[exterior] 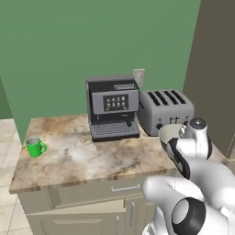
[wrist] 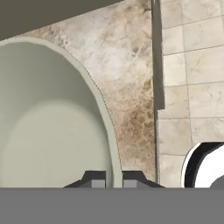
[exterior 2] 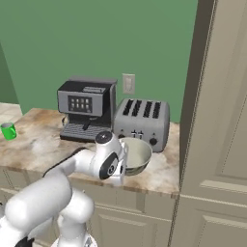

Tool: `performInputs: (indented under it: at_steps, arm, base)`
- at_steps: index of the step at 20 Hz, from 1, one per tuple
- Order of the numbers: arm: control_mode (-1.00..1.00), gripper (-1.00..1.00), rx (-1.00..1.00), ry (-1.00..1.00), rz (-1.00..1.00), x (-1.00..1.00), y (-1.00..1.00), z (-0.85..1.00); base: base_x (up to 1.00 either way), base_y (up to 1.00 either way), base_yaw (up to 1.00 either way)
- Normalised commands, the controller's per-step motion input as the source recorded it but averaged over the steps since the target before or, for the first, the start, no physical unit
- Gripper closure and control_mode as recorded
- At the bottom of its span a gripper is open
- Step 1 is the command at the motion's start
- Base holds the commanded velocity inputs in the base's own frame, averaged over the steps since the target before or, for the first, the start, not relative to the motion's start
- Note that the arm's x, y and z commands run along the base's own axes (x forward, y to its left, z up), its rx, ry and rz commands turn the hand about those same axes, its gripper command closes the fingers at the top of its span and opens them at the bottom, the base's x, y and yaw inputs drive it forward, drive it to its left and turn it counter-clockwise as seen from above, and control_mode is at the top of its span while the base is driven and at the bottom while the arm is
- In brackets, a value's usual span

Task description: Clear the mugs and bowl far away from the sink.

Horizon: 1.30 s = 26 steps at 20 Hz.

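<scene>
- The gripper [wrist: 113, 180] is clamped on the rim of the bowl [wrist: 48, 127], one finger inside and one outside.
- The bowl sits at the counter [exterior: 82, 158] front edge, by the toaster [exterior 2: 142, 123].
- The green mug [exterior: 35, 147] stands at the counter's far left edge.
- Risk: a thin rim pinch may let the bowl tip or slip over the front edge.

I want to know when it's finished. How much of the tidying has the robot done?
Looks done: the green mug stands alone at the far end of the counter. In hand: the gripper has its jaws shut on the rim of the bowl, by the toaster. Left: setting the bowl down. I see no red mug or sink here.
</scene>
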Motion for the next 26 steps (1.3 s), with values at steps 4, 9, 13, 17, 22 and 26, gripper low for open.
performInputs:
  at_steps: [4,9,13,17,22,26]
  arm:
    - [-1.00,1.00,0.00,0.06,0.00,0.32,-0.08,-0.31]
    - [-1.00,1.00,0.00,0.05,0.00,0.26,-0.02,-0.33]
    - [-1.00,-1.00,0.00,0.03,0.00,0.11,0.00,-0.28]
    - [-1.00,-1.00,0.00,0.00,0.00,0.00,0.00,-0.03]
    - [-1.00,-1.00,0.00,-0.11,0.00,-0.06,0.02,0.01]
    - [-1.00,-1.00,-0.04,-0.20,0.00,-0.13,0.10,0.28]
  base:
    - [0.00,0.00,0.00]
    - [0.00,0.00,0.00]
    - [0.00,0.00,0.00]
    - [0.00,0.00,0.00]
    - [0.00,0.00,0.00]
    - [0.00,0.00,0.00]
